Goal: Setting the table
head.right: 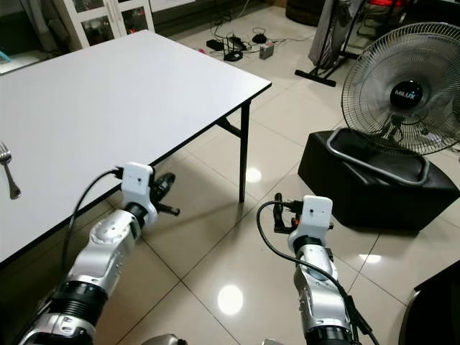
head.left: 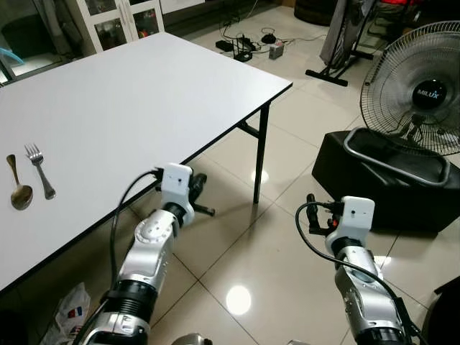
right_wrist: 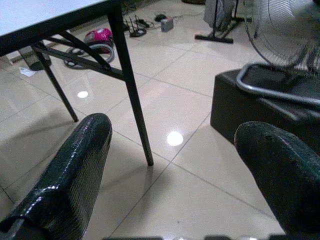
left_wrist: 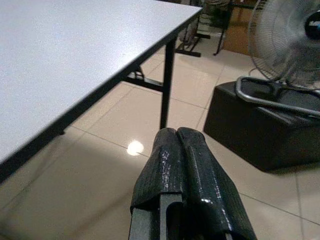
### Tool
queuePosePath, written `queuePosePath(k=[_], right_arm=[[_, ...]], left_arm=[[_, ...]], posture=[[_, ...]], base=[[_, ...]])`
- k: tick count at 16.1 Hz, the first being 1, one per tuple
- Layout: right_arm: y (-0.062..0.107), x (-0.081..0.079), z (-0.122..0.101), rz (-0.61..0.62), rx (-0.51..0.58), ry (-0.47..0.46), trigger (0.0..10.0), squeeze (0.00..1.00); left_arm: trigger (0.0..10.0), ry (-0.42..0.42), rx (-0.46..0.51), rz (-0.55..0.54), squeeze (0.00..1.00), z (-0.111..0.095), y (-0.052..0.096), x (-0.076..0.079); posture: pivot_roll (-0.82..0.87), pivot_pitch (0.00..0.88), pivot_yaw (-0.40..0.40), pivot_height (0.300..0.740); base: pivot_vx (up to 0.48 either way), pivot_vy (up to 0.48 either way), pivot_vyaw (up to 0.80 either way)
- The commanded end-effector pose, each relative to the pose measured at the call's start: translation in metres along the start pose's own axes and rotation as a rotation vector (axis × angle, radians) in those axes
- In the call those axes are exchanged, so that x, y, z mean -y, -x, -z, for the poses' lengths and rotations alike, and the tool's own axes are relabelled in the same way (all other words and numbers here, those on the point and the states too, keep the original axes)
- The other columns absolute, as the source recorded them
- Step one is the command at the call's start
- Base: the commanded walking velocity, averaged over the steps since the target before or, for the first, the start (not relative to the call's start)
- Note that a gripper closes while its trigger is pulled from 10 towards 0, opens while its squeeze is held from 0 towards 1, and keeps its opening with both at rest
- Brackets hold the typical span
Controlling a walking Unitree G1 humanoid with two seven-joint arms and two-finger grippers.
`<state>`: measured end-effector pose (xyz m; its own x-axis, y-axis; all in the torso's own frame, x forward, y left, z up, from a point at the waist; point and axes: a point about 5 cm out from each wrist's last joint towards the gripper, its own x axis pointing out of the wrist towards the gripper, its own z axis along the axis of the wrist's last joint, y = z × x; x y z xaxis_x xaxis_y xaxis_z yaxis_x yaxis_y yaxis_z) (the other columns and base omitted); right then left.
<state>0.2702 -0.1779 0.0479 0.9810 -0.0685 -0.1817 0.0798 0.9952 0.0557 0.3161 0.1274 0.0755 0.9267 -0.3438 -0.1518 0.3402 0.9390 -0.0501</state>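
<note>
A fork (head.left: 40, 171) and a spoon (head.left: 18, 185) lay side by side on a white table (head.left: 144, 100), near its left end and close to the edge nearest the robot. The fork sat just to the right of the spoon, tines pointing away from the robot; the spoon's bowl pointed toward the robot. They were near each other but not touching. The rest of the tabletop showed bare white.

The left gripper (left_wrist: 182, 172) was held out low in front of the robot, just off the table's near edge and at about its level, well to the right of the cutlery. Its two black fingers were pressed together with nothing between them.

The right gripper (right_wrist: 175, 165) hovered over the tiled floor (head.left: 237, 244), well apart from the table, facing a black table leg (right_wrist: 132, 95). Its fingers (right_wrist: 75, 175) were spread wide and held nothing.

To the right stood a fan (head.left: 420, 90) resting on a black case (head.left: 374, 183). Beyond the table's far corner, cables and a power strip (head.left: 248, 44) lay on the floor. A crumpled plastic bag (head.left: 68, 309) lay on the floor under the table beside the left arm.
</note>
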Motion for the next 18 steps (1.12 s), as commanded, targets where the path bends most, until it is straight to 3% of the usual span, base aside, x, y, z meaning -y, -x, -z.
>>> queuePosePath(k=[1,4,6,7,9,11,14,18], right_arm=[[-0.002,0.002,0.001,0.006,0.005,-0.011,10.0,0.00],[0.004,0.008,-0.006,0.049,0.051,0.009,10.0,0.00],[0.025,0.014,-0.004,0.016,0.064,0.119,10.0,0.00],[0.045,0.017,-0.002,-0.002,0.064,0.151,10.0,0.00],[0.055,0.017,0.001,-0.018,0.057,0.150,10.0,0.00],[0.053,0.019,0.005,0.000,0.050,0.134,10.0,0.00],[0.048,0.020,0.003,0.018,0.047,0.122,10.0,0.00],[0.040,0.021,0.003,0.041,0.047,0.115,10.0,0.00]], left_arm=[[10.0,0.003,0.039,0.021,0.00,-0.007,-0.005,0.003],[10.0,0.009,0.016,0.012,0.00,0.004,0.004,-0.001],[10.0,-0.023,-0.017,0.005,0.00,0.013,0.023,-0.013],[10.0,0.013,-0.046,0.010,0.00,0.016,0.042,-0.020],[10.0,0.052,-0.044,0.015,0.00,0.018,0.053,-0.021],[10.0,0.083,-0.015,0.006,0.00,0.020,0.051,-0.017],[10.0,0.066,-0.021,0.015,0.00,0.021,0.051,-0.018],[10.0,0.058,-0.042,0.013,0.00,0.035,0.046,-0.023]], posture=[[-0.02,0.000,0.043,0.718],[-0.03,0.000,0.040,0.718],[-0.03,0.000,0.039,0.718],[-0.03,0.000,0.042,0.718],[-0.03,0.000,0.044,0.718],[-0.03,0.000,0.046,0.718],[-0.02,0.000,0.045,0.718],[-0.01,0.000,0.039,0.718]], base=[[0.000,0.000,0.00],[0.000,-0.265,0.00],[0.000,0.000,0.00],[0.000,0.000,0.00],[0.000,0.000,0.00],[0.000,0.000,0.00],[0.000,0.000,0.00],[0.000,-0.457,0.00]])
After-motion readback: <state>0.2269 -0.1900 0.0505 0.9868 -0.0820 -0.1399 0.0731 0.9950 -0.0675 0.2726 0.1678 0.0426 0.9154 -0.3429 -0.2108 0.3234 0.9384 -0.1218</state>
